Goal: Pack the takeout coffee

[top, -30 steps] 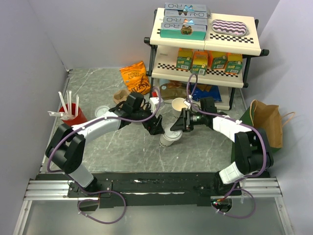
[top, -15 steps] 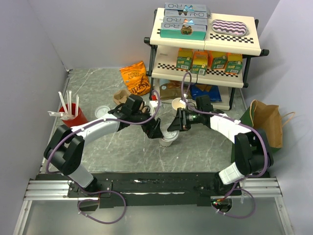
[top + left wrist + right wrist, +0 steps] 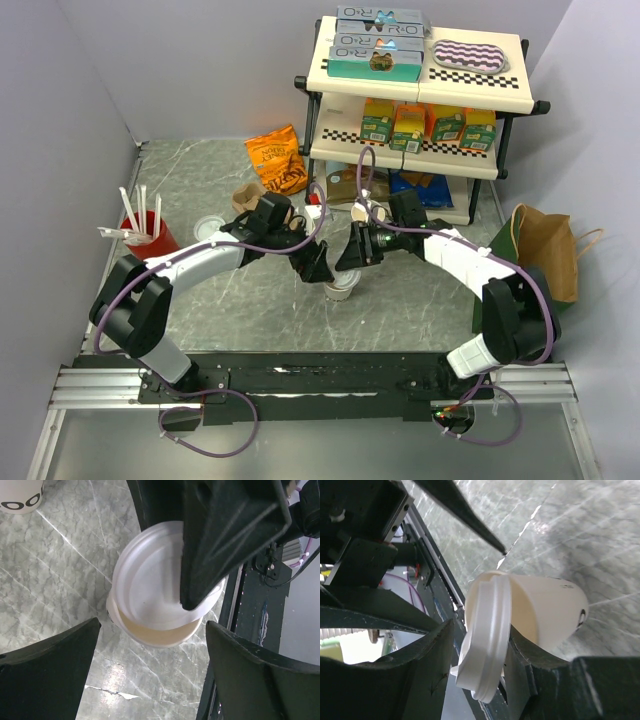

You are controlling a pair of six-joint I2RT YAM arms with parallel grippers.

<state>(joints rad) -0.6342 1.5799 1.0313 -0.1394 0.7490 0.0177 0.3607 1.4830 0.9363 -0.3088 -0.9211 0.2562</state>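
The takeout coffee cup (image 3: 343, 287) stands on the marble table between both arms. In the right wrist view the cream cup (image 3: 547, 610) has a white sip lid (image 3: 490, 610) tilted against its rim, not seated flat. My right gripper (image 3: 482, 647) is part open, with the lid's edge between its fingers; from above it (image 3: 353, 256) is over the cup. In the left wrist view the lid (image 3: 150, 585) covers most of the cup's rim (image 3: 160, 636). My left gripper (image 3: 152, 627) is wide open, one finger on each side of the cup, not touching it. From above it (image 3: 320, 267) is just left of the cup.
A second lidless cream cup (image 3: 364, 212) stands behind the right arm. A lid stack (image 3: 210, 228), a red cup of straws (image 3: 150, 236), a brown pulp carrier (image 3: 244, 197) and an orange chip bag (image 3: 277, 158) are to the left. A shelf rack (image 3: 420, 150) and a brown paper bag (image 3: 548, 245) are to the right.
My right gripper has moved left and further from the bases with the lid, bringing it over the cup. The left gripper has shifted slightly along with it. The cup now looks more upright.
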